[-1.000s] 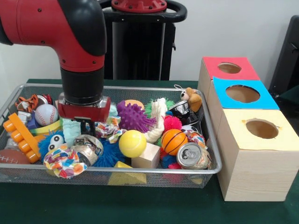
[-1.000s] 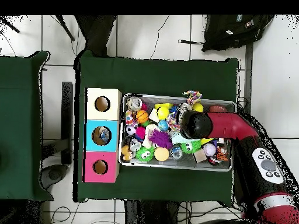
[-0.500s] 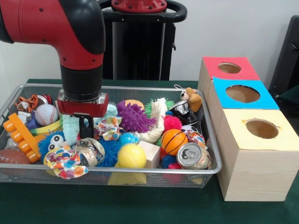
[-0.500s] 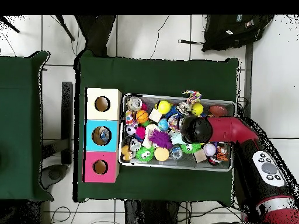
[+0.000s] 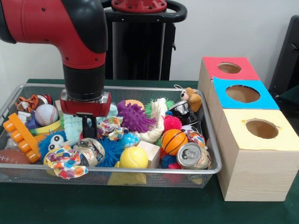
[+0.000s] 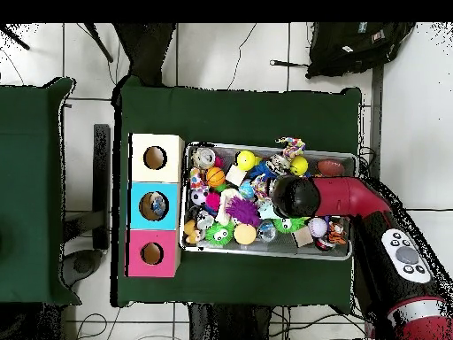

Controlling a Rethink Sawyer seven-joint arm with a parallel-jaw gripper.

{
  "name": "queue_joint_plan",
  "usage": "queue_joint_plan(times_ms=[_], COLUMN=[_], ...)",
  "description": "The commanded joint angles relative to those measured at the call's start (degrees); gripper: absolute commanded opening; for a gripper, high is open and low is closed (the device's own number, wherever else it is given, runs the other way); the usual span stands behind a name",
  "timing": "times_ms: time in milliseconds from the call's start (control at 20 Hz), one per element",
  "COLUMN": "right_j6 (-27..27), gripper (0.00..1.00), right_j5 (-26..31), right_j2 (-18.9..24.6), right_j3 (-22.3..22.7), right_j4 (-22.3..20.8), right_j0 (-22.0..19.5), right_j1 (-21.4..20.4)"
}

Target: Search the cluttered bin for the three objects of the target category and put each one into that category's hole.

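Front view: wire-mesh metal bin [image 5: 208, 140] on green tablecloth [image 5: 140, 205], packed w/ clutter. Right of bin, three wooden boxes in a row, each w/ round hole in top: red-topped box [image 5: 229, 68] farthest, blue-topped box [image 5: 243, 94] mid, yellow-topped box [image 5: 259, 149] nearest. Bin contents, front row: yellow tennis-type ball [image 5: 133, 157] against pale wooden cube [image 5: 150, 153]; crushed silver drink can [image 5: 191, 156] at right corner; small orange basketball [image 5: 174, 141] just behind can. Purple spiky rubber ball [image 5: 133, 116] mid-bin; white baseball [image 5: 46, 114] and orange toothed plastic block [image 5: 21, 136] at left end; multicolour crumpled fabric piece [image 5: 65, 163] front left. Red-and-black arm descends over bin's left half, blocking items behind it. Gripper [image 5: 88, 127] hangs low among clutter, beside a second patterned fabric scrap [image 5: 111, 127]; fingers' spread and any hold: cannot tell.

Overhead view: arm's black elbow [image 6: 296, 197] covers gripper and mid-bin. Yellow ball near bin's top edge. All three box holes unobstructed.
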Motion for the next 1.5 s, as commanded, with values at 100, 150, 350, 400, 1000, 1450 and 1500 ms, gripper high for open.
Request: queue_joint_plan(times_ms=[100,150,350,400,1000,1450,1500], right_j6=[-15.4,-15.4,-14.5,-14.2,-9.7,-2.5,-2.0], gripper=[0.00,0.00,0.00,0.00,0.00,0.00,0.00], right_j5=[1.6,1.7,1.5,1.5,1.5,-0.1,-0.4], right_j2=[4.9,4.9,4.5,4.3,1.6,-1.2,-1.5], right_j3=[1.4,1.5,2.1,2.2,5.5,9.2,9.4], right_j4=[-4.3,-4.4,-4.8,-4.9,-7.4,-7.9,-8.0], right_j0=[-1.8,-1.9,-1.9,-1.8,-0.1,2.9,3.2], right_j1=[1.7,1.6,1.8,2.0,3.0,2.6,2.6])
